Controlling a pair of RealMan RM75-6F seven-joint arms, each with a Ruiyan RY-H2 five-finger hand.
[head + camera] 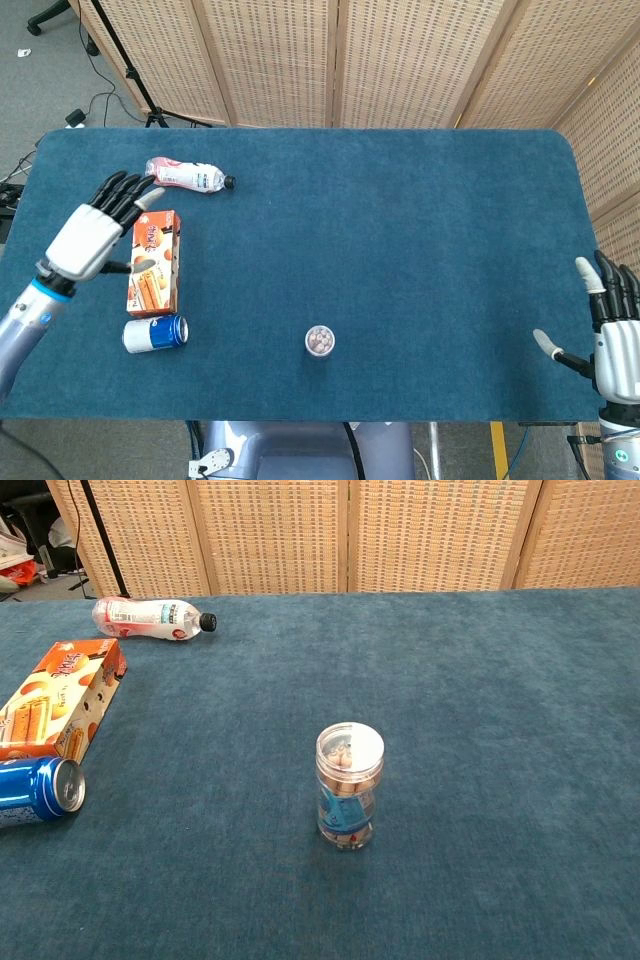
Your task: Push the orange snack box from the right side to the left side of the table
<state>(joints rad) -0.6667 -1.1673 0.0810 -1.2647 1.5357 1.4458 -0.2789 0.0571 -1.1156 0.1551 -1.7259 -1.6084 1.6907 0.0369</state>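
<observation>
Blue carpet-like cloth covers the table (400, 230), and the orange snack box (154, 262) lies flat on it near the left edge, its long side running from front to back. In the chest view the box (58, 702) shows printed pictures of biscuit sticks and a red patch with a logo at its far end; the lettering is too small to read. Just in front of the box a blue drink can (156, 333) lies on its side, its silver top turned toward the middle of the table; any brand on it cannot be made out. Beyond the box, toward the far left corner, a clear plastic bottle (187, 175) with a pink and white label and a black cap lies on its side, the cap pointing right. The label text is not legible.

Near the front edge, around the middle, a small clear jar (349, 785) stands upright with a see-through lid, round pale snacks inside and a blue label whose writing is blurred.

The left hand (96, 227) hovers just left of the box with its dark fingers spread and pointing toward the far side, holding nothing; it appears clear of the box. The right hand (612, 335) is at the front right corner, fingers apart and pointing toward the far side, empty.
</observation>
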